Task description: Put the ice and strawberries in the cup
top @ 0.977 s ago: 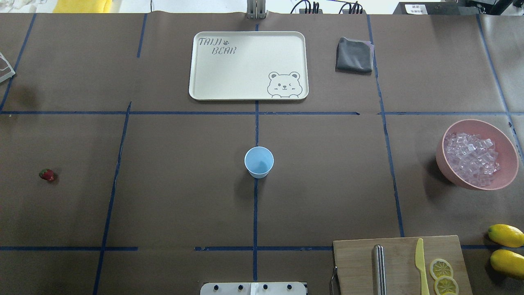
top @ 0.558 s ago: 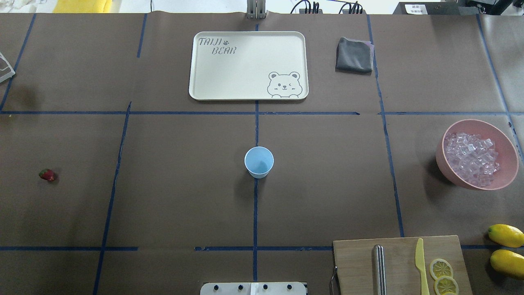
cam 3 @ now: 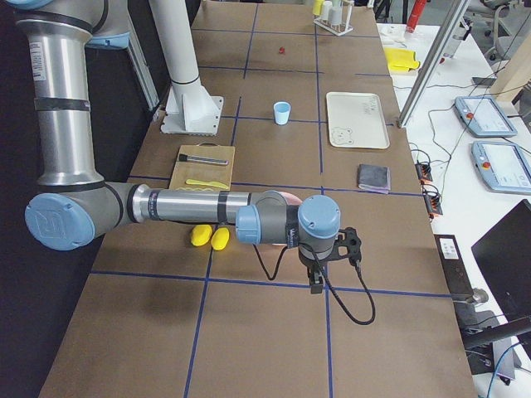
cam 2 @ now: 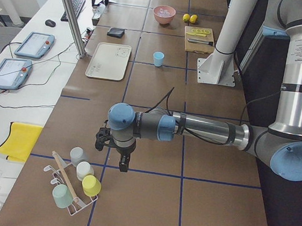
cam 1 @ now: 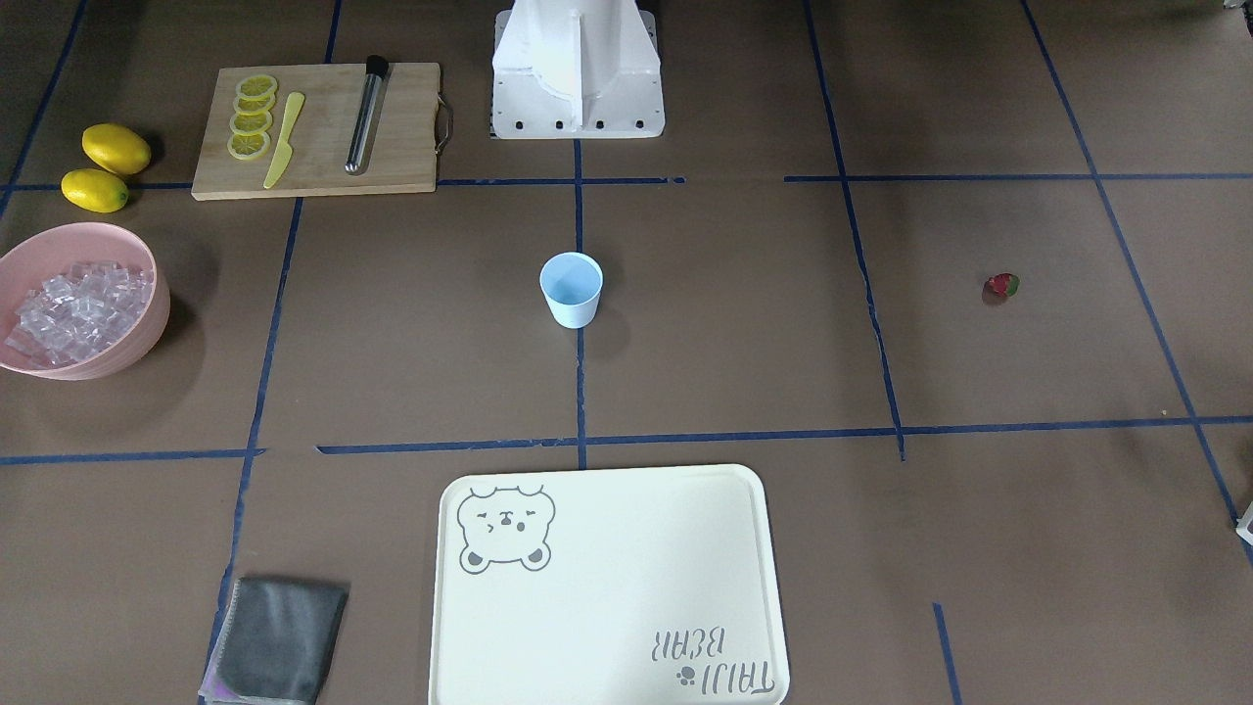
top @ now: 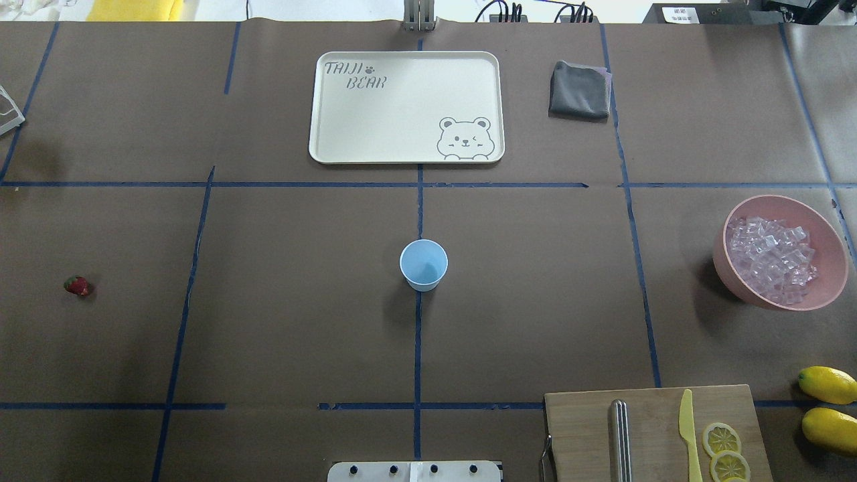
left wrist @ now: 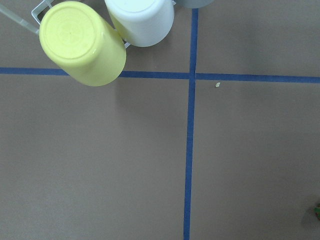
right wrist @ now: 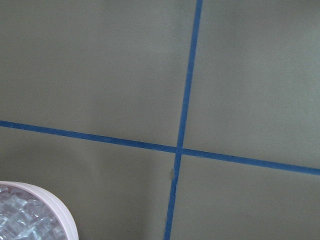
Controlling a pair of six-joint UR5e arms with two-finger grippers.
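Note:
The pale blue cup stands upright and empty at the table's middle; it also shows in the front-facing view. The strawberry lies alone at the far left. The ice fills a pink bowl at the right. My left gripper hangs over the table's left end beside a cup rack, not far from the strawberry. My right gripper hangs past the bowl at the right end. Both show only in the side views, so I cannot tell whether they are open or shut.
A cream tray and a folded grey cloth lie at the far side. A cutting board with a knife, a metal bar and lemon slices sits front right, two lemons beside it. The rack holds upturned cups.

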